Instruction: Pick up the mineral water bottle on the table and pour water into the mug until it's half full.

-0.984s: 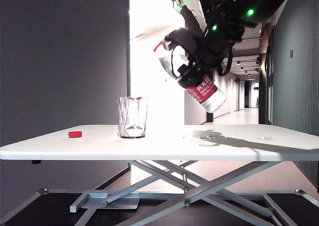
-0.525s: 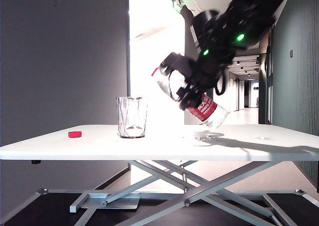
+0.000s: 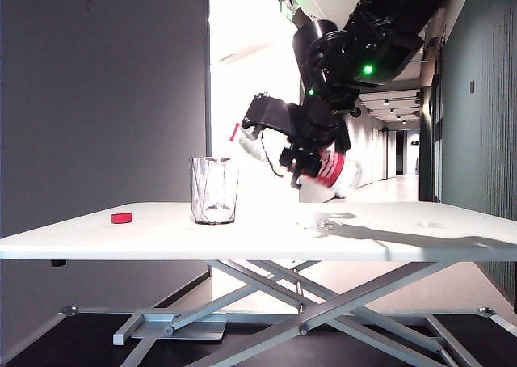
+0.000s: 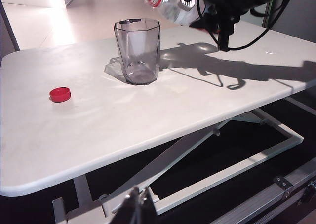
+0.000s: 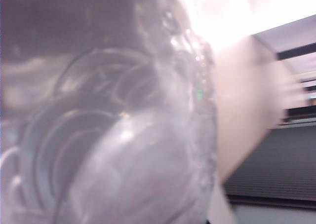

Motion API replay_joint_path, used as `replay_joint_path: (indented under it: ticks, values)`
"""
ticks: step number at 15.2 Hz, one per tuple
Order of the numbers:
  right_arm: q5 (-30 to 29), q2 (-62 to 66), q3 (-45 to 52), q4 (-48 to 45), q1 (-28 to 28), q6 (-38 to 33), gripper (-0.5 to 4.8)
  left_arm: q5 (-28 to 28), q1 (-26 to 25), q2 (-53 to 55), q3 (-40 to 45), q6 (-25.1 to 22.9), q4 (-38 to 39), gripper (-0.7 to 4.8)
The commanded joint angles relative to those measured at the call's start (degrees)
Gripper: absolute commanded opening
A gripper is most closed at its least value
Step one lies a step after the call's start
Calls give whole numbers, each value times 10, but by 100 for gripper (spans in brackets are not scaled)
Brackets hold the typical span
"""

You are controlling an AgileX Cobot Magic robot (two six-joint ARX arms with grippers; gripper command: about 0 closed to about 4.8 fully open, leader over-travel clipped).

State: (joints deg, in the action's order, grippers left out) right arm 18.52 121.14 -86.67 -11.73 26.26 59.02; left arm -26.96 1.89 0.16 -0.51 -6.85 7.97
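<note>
Your right gripper (image 3: pixel 300 150) is clamped on the mineral water bottle (image 3: pixel 329 170), tipped nearly level above the table (image 3: pixel 388 238), its open mouth close to the rim of the mug (image 3: pixel 215 190) but beside it rather than over it. The mug looks almost empty, so pouring remains. The red cap (image 3: pixel 122 218) lies well clear. Nothing blocks the way. Your left gripper (image 4: pixel 138 207) is parked low, seemingly together.

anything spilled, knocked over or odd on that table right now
No spill visible. The clear faceted glass tumbler stands upright on the white table; a small red cap lies apart from it. The right gripper holds the clear red-labelled bottle tilted, neck toward the glass. The left gripper is shut, away from the table.
</note>
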Motion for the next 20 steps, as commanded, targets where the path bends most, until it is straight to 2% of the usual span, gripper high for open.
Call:
replay_joint_path:
  ticks: [1, 6, 20]
  values:
    - [9, -10, -10, -53, 2, 59, 187, -2, 0, 0, -1, -2, 1, -5]
    - [24, -10, -10, -66, 2, 120, 174, -2, 0, 0, -1, -2, 1, -5]
    - [34, -9, -18, -66, 2, 208, 174, -2, 1, 0, -1, -2, 1, -5]
